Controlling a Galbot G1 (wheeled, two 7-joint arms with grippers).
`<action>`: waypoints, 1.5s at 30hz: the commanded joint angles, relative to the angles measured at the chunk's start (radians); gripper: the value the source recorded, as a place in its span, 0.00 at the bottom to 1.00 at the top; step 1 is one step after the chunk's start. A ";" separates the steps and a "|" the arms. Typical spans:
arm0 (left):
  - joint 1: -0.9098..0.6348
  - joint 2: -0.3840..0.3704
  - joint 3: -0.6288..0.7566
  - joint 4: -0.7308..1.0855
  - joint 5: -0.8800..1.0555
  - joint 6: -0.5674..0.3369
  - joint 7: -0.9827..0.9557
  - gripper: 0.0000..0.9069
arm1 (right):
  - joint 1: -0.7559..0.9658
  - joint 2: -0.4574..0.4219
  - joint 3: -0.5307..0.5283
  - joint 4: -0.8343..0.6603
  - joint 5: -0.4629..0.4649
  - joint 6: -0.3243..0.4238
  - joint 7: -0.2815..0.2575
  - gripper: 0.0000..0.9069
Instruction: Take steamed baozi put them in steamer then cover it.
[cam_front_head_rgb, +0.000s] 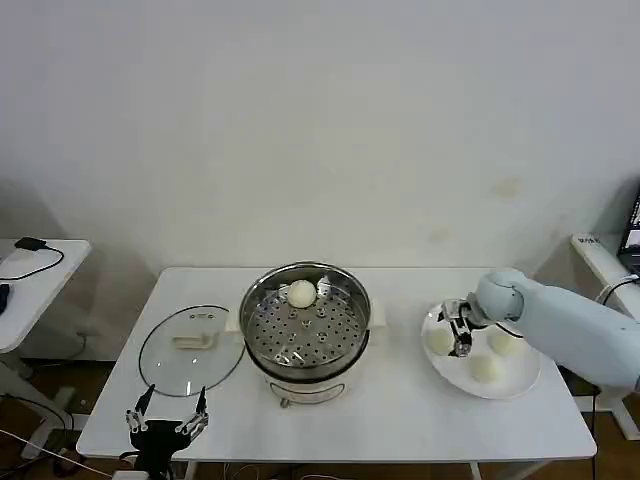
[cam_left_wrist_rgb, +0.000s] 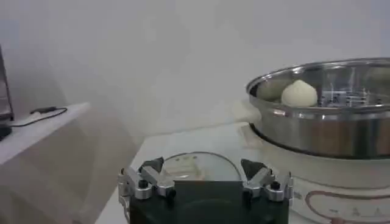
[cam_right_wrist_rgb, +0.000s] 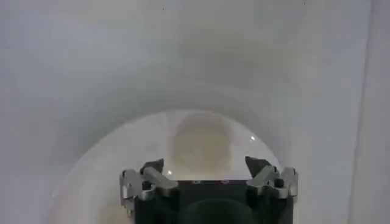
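Here our right gripper (cam_right_wrist_rgb: 204, 176) has its fingers (cam_right_wrist_rgb: 152, 168) spread apart with nothing between them, hanging over the white plate (cam_front_head_rgb: 520, 380) on the right side of the bench (cam_front_head_rgb: 400, 410). Just ahead of those fingers we see one baozi (cam_right_wrist_rgb: 201, 146) lying on the plate; in the head view three buns rest there, one (cam_front_head_rgb: 438, 341) just beside the gripper, the other two (cam_front_head_rgb: 506, 341) (cam_front_head_rgb: 485, 368) a little farther right. Our left gripper (cam_front_head_rgb: 166, 418) waits at the bench's near left edge, its fingers (cam_left_wrist_rgb: 152, 165) also apart and empty. In front of it lies the cover (cam_front_head_rgb: 190, 350), flat on the bench beside the steamer (cam_front_head_rgb: 305, 325). A fourth baozi (cam_front_head_rgb: 302, 293) sits on the steamer's perforated tray, toward the far rim.
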 joint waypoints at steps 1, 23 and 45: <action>0.001 0.000 0.000 0.001 0.000 0.000 0.000 1.00 | -0.013 0.043 0.015 -0.060 -0.012 -0.001 -0.006 0.91; -0.001 -0.005 0.000 -0.001 0.000 0.000 -0.001 1.00 | 0.005 -0.018 0.024 -0.001 -0.009 -0.020 -0.030 0.61; -0.044 0.041 -0.001 -0.007 -0.022 0.014 -0.003 1.00 | 0.650 -0.066 -0.282 0.336 0.347 -0.138 -0.009 0.63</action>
